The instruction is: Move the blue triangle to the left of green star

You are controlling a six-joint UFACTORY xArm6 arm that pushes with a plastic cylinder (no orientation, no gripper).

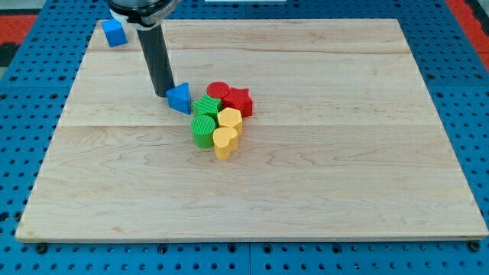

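Blue triangle (pixel 180 98) sits touching the green star (pixel 206 107) on its left, tip (pixel 162 92) right behind it. No jaws here, only a rod; a gentle nudge suffices, sparing the cluster.

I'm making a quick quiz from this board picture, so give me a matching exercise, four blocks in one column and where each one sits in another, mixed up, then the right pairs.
Blocks:
1. blue cube
2. blue triangle
3. red star
4. yellow heart

Places:
A. nearest the view's bottom in the cluster
B. alone near the board's top left corner
C. just right of my tip, at the cluster's left edge
D. at the cluster's right edge

Pairs: 1-B, 2-C, 3-D, 4-A
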